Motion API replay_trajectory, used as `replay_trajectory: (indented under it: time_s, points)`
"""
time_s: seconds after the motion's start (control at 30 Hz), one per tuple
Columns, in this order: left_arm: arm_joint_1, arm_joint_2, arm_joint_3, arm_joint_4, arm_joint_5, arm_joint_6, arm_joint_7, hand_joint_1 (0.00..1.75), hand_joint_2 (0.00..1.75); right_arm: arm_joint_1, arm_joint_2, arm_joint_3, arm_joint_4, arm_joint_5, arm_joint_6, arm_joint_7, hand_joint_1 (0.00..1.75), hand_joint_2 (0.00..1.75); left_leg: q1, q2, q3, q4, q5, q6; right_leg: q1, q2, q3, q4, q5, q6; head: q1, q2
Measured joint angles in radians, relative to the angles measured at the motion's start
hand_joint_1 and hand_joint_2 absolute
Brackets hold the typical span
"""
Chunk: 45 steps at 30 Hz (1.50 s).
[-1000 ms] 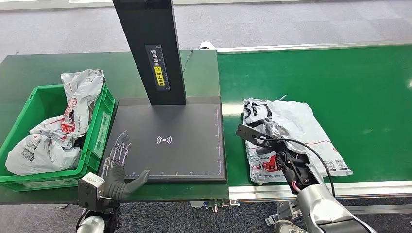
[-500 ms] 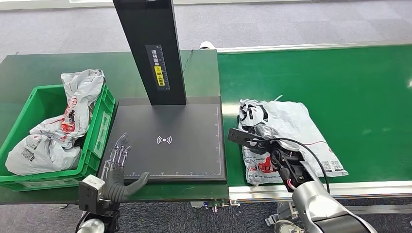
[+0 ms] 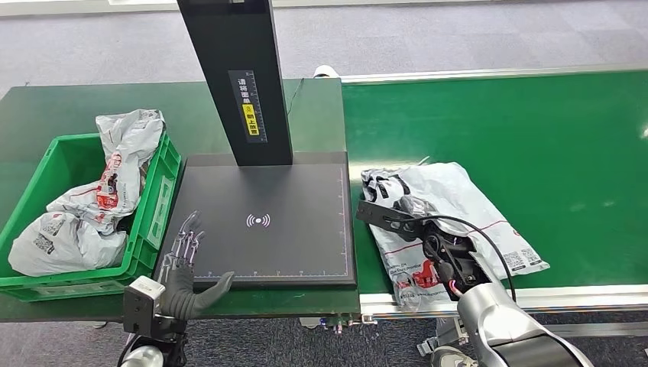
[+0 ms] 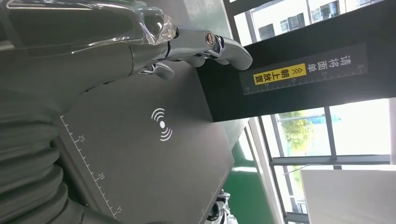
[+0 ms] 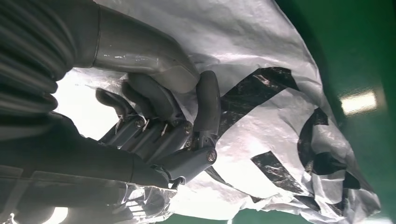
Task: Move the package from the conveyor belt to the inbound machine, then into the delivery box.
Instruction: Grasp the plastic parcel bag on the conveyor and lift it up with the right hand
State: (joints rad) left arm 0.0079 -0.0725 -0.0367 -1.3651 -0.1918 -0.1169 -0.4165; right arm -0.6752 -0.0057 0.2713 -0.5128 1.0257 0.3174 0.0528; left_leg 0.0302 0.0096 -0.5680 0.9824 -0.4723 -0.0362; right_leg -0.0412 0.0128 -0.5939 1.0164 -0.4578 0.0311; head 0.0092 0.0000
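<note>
Left of the inbound machine (image 3: 267, 222), the left hand (image 3: 183, 264) is spread flat, holding nothing. Right of it, on the conveyor belt (image 3: 535, 130), the crinkled grey plastic package (image 3: 458, 199) is gripped by the right hand (image 3: 424, 229). The limp film should be bunched firmly, then lifted clear before being carried across.
</note>
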Motion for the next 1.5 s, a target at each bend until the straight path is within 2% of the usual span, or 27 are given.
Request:
replay_trajectory:
  time_s: [0.3, 0.33, 0.43, 0.47, 0.8, 1.03, 1.27, 1.33, 1.4, 1.47, 1.5]
  points:
    - [0.025, -0.002, 0.011, -0.024, -0.004, -0.001, 0.002, 0.00, 1.75, -0.001, 0.008, 0.000, 0.000, -0.002, -0.026, 0.022, 1.75, 1.75, 0.000, 0.000, 0.000, 0.000, 0.000, 0.000, 0.000, 0.000, 0.000, 0.000, 0.000, 0.000, 0.000, 0.000]
    - [0.027, -0.002, 0.012, -0.026, -0.004, -0.001, 0.002, 0.00, 1.75, -0.001, 0.009, 0.000, 0.000, -0.002, -0.026, 0.023, 1.68, 1.75, 0.000, 0.000, 0.000, 0.000, 0.000, 0.000, 0.000, 0.000, 0.000, 0.000, 0.000, 0.000, 0.000, 0.000]
    - [0.031, -0.003, 0.013, -0.031, -0.005, -0.002, 0.003, 0.00, 1.75, -0.001, 0.012, 0.001, 0.000, 0.000, -0.030, 0.024, 0.37, 1.75, 0.000, 0.000, 0.000, 0.000, 0.000, 0.000, 0.000, 0.000, 0.000, 0.000, 0.000, 0.000, 0.000, 0.000]
    - [0.032, -0.003, 0.014, -0.033, -0.006, -0.002, 0.003, 0.00, 1.75, -0.001, 0.014, 0.001, 0.000, 0.001, -0.032, 0.025, 0.00, 1.75, 0.000, 0.000, 0.000, 0.000, 0.000, 0.000, 0.000, 0.000, 0.000, 0.000, 0.000, 0.000, 0.000, 0.000]
    - [0.029, -0.016, 0.022, -0.034, -0.010, -0.012, 0.006, 0.00, 1.75, -0.001, 0.038, 0.018, 0.025, 0.012, 0.022, 0.061, 0.00, 1.75, 0.000, 0.000, 0.000, 0.000, 0.000, 0.000, 0.000, 0.000, 0.000, 0.000, 0.000, 0.000, 0.000, 0.000]
    - [0.022, -0.017, 0.024, -0.034, -0.004, -0.012, 0.007, 0.00, 1.75, 0.004, 0.073, 0.057, 0.062, 0.008, 0.092, -0.023, 0.00, 1.75, 0.000, 0.001, 0.001, 0.000, 0.000, 0.000, 0.000, 0.000, 0.000, 0.000, 0.000, 0.000, 0.000, 0.000]
    - [0.024, -0.015, 0.026, -0.033, 0.004, -0.016, 0.007, 0.00, 1.75, 0.010, 0.089, 0.102, 0.076, 0.007, 0.127, -0.034, 0.00, 1.75, 0.000, 0.002, 0.002, 0.000, 0.000, 0.000, 0.000, 0.000, 0.001, 0.000, 0.000, 0.000, 0.000, 0.000]
    - [0.021, -0.015, 0.025, -0.032, 0.006, -0.019, 0.007, 0.00, 1.75, 0.011, 0.094, 0.118, 0.079, 0.007, 0.141, -0.039, 0.55, 1.75, 0.000, 0.002, 0.002, 0.000, 0.000, 0.000, 0.000, 0.001, 0.001, 0.000, 0.000, 0.000, 0.000, 0.000]
    - [0.015, -0.016, 0.022, -0.030, 0.006, -0.020, 0.007, 0.00, 1.75, 0.011, 0.098, 0.136, 0.083, 0.007, 0.148, -0.044, 1.42, 1.75, 0.000, 0.003, 0.003, 0.000, 0.000, 0.000, 0.000, 0.001, 0.001, 0.000, 0.000, 0.000, 0.000, 0.000]
    - [0.010, -0.016, 0.018, -0.026, 0.007, -0.020, 0.007, 0.00, 1.75, 0.011, 0.099, 0.151, 0.086, 0.006, 0.150, -0.048, 1.75, 1.75, 0.000, 0.004, 0.003, 0.000, 0.000, 0.000, 0.000, 0.002, 0.001, 0.000, 0.000, 0.000, 0.000, 0.000]
    - [0.009, -0.016, 0.015, -0.025, 0.008, -0.020, 0.008, 0.00, 1.75, 0.010, 0.099, 0.158, 0.087, 0.005, 0.150, -0.050, 1.75, 1.75, 0.000, 0.005, 0.004, 0.000, 0.000, 0.000, 0.000, 0.004, 0.001, 0.000, 0.000, 0.000, 0.000, 0.000]
